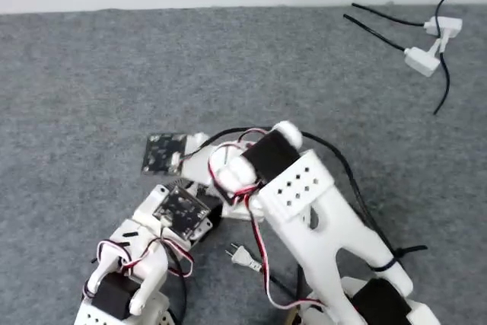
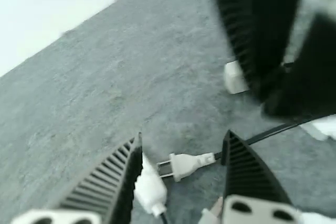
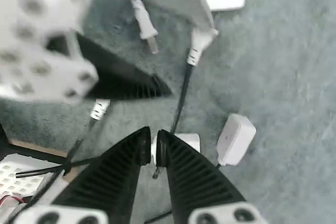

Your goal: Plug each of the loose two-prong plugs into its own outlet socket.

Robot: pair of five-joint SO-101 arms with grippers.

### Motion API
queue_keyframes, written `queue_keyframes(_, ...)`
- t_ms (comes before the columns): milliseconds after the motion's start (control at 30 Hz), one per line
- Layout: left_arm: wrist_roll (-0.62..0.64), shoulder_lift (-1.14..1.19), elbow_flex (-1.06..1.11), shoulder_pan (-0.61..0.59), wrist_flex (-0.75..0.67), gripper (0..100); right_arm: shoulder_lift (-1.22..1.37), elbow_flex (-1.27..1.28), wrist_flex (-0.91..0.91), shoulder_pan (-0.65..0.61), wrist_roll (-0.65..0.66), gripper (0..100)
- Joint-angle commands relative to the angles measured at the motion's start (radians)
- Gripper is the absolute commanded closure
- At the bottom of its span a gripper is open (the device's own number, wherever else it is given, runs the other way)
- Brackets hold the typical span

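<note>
Left gripper (image 2: 182, 137): black ribbed jaws spread wide, nothing held. Two-prong plug (image 2: 186, 165) lies flat on the grey carpet (image 2: 105, 87) between them, prongs toward one jaw, black cord running past the other. A white socket block sits touching or just beside the prong-side jaw.

Right gripper (image 3: 153, 148): jaws shut, nothing held, above the carpet; a small white block (image 3: 185, 141), probably a socket, lies beyond the tips. Another white socket block (image 3: 236, 137) lies just beside it.

Step in hand, as I read it: picking up the plug. The next move calls for lowering and closing across the plug's body, clear of the neighbouring socket block, then turning the prongs toward a socket.
</note>
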Motion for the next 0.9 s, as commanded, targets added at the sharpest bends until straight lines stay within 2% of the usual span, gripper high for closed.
queue_keyframes(0, 0.005, -0.006, -0.027, -0.055, -0.021, 76, -0.042, 0.058, 0.031, 0.105, 0.058, 98.9)
queue_keyframes(100, 0.012, -0.006, -0.03, -0.118, -0.052, 76, -0.039, 0.176, 0.005, 0.139, 0.072, 98.9)
queue_keyframes(233, 0.094, -0.006, -0.03, -0.235, -0.106, 76, -0.05, 0.382, -0.128, 0.133, -0.008, 98.6)
queue_keyframes(300, 0.135, -0.006, -0.03, -0.293, -0.129, 76, -0.05, 0.466, -0.211, 0.117, -0.034, 98.2)
queue_keyframes(500, 0.258, -0.006, -0.031, -0.482, -0.19, 76, -0.05, 0.592, -0.337, 0.008, -0.173, 88.9)
queue_keyframes(700, 0.279, -0.006, -0.039, -0.525, -0.201, 76, -0.05, 0.663, -0.458, -0.117, -0.377, 88.3)
queue_keyframes(867, 0.279, -0.006, -0.042, -0.56, -0.218, 76, -0.039, 0.671, -0.499, -0.14, -0.397, 88.2)
